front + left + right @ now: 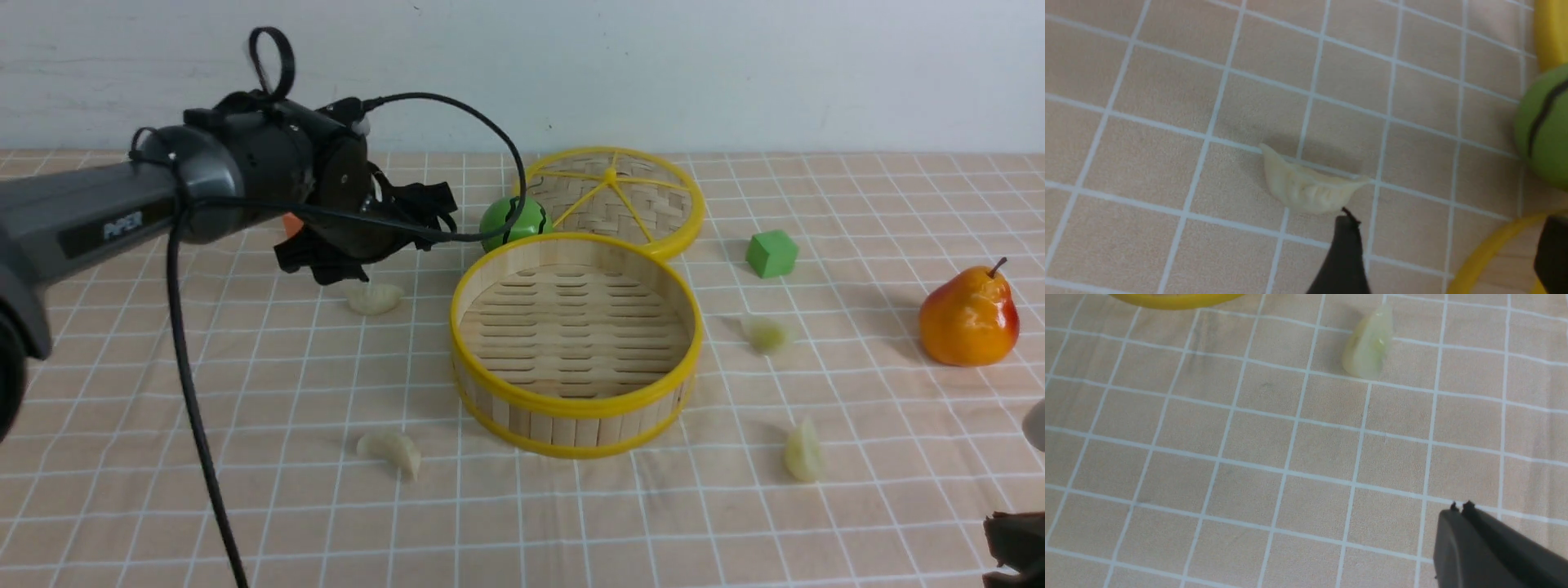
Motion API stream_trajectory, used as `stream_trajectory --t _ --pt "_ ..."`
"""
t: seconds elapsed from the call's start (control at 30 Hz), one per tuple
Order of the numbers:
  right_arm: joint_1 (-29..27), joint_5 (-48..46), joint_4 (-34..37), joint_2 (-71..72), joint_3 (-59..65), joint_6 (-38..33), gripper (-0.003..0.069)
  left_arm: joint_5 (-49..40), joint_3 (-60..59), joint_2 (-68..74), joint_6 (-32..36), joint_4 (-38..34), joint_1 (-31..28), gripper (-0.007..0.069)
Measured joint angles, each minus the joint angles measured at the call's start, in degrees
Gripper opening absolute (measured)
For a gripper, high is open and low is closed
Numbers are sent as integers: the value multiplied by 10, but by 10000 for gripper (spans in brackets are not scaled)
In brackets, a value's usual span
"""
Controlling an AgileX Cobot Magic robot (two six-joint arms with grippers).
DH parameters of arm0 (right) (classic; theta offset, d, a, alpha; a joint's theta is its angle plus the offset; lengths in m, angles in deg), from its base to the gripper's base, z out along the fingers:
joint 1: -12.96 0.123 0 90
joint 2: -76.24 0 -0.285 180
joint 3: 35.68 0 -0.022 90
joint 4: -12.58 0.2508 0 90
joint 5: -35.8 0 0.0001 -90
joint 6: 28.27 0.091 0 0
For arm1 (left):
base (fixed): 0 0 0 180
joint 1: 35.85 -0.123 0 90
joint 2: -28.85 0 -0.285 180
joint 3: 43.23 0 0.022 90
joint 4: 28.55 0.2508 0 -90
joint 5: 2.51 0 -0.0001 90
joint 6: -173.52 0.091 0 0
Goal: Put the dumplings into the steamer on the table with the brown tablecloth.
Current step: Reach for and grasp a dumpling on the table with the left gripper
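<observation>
Left gripper (359, 245): jaws wide apart, holding nothing, hovering over the far-left dumpling (374, 298).

Left wrist view only: one fingertip (1347, 222) sits at that dumpling's pleated edge; contact unclear. The other finger is over the steamer rim (1486, 245), with a green ball (1543, 130) beside it.

Right gripper (1460, 506): tips pressed together, empty, above the brown tablecloth (1249, 457). The front view catches only a dark corner of it.

Right wrist view shows the near-right dumpling (1367, 347) as greenish, glossy and standing on edge.

Dumplings: four pale crescents, all on the cloth outside the steamer (571, 406), which stands mid-table. Near-left dumpling (392, 452) and far-right dumpling (767, 335) lie apart from its wall.
</observation>
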Motion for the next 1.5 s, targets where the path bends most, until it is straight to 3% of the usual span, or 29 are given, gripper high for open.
stream_trajectory --t 0.17,0.5,0.6,0.73,0.8,0.87,0.93,1.17,1.5 --pt "0 6 3 0 0 -1 -2 -48 66 61 -87 2 -22 604" --pt "0 12 17 0 0 -1 1 -58 81 100 -112 -11 -27 438" --pt "0 13 35 0 0 -1 4 -54 85 103 -113 -11 -27 311" --pt "0 17 44 0 0 -1 4 -56 87 103 -106 -11 -27 277" --pt "0 19 48 0 0 -1 7 -56 87 102 -76 -16 -27 195" --pt "0 19 48 0 0 -1 10 -62 88 100 -38 -20 -27 41" --pt "0 20 48 0 0 -1 12 -77 92 95 1 -26 -27 -14" --pt "0 23 49 0 0 -1 15 -136 124 82 109 -53 -27 -14" --pt "0 25 49 0 0 -1 25 -152 127 82 123 -55 -27 -14"
